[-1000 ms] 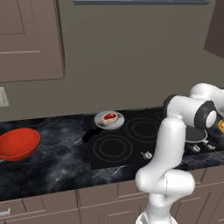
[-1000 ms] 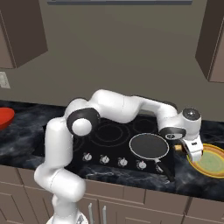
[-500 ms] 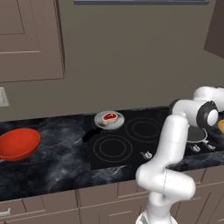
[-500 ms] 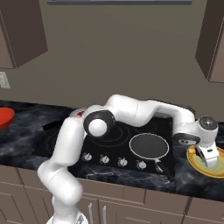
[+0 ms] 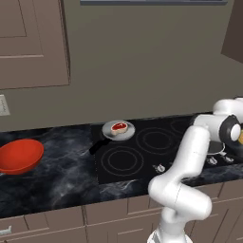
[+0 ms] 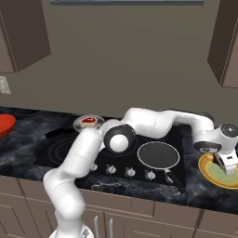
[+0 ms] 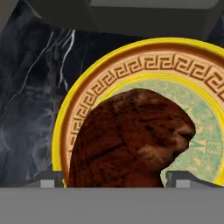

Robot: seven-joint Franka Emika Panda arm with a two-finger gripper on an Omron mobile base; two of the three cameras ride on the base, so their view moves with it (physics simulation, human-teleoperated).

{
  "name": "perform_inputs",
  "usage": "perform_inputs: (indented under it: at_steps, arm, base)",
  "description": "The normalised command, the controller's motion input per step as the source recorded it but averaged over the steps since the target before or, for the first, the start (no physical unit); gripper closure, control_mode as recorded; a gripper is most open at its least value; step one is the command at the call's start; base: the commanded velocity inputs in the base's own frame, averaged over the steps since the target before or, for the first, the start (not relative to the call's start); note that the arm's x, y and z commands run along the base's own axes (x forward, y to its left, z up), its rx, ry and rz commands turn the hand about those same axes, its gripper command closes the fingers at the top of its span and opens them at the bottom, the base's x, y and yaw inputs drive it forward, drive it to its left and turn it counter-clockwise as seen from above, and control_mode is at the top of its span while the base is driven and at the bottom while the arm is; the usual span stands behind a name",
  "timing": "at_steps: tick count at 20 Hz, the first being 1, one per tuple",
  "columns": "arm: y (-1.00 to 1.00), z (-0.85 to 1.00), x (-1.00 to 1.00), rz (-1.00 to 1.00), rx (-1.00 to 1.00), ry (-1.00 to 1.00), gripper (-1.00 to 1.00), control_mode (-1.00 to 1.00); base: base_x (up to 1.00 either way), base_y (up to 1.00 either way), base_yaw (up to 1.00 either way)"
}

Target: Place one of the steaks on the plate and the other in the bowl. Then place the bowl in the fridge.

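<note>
Above plate (image 7: 87, 98): steak (image 7: 131, 140), off-centre.

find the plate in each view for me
Left base view: a yellow sliver of the plate at the right edge, behind the arm.
Right base view: on the counter at far right, under the hand.
Hand view: centre, its patterned rim beneath a steak.
Shared landmark: the stove.

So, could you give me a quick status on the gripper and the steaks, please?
Gripper over the plate, a steak between its fingertips. Other steak in the pan on the stove. Bowl far off on the counter, nothing blocking.
</note>
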Motion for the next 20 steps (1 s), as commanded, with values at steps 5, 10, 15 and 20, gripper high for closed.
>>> perform_inputs:
  at_steps: [5,10,15,20]
  arm:
    - [-0.04,-0.18,-0.20,0.01,0.00,0.00,-1.00,-1.00]
    - [0.58,0.21,-0.41,0.02,-0.04,-0.07,-1.00,-1.00]
    - [0.91,0.13,-0.76,0.07,-0.16,-0.07,-1.00,-1.00]
    - [1.00,0.46,-0.44,0.11,-0.25,-0.01,-1.00,-1.00]
  base:
    - [0.00,0.00,0.00]
    - [0.00,0.00,0.00]
    - [0.00,0.00,0.00]
    - [0.00,0.00,0.00]
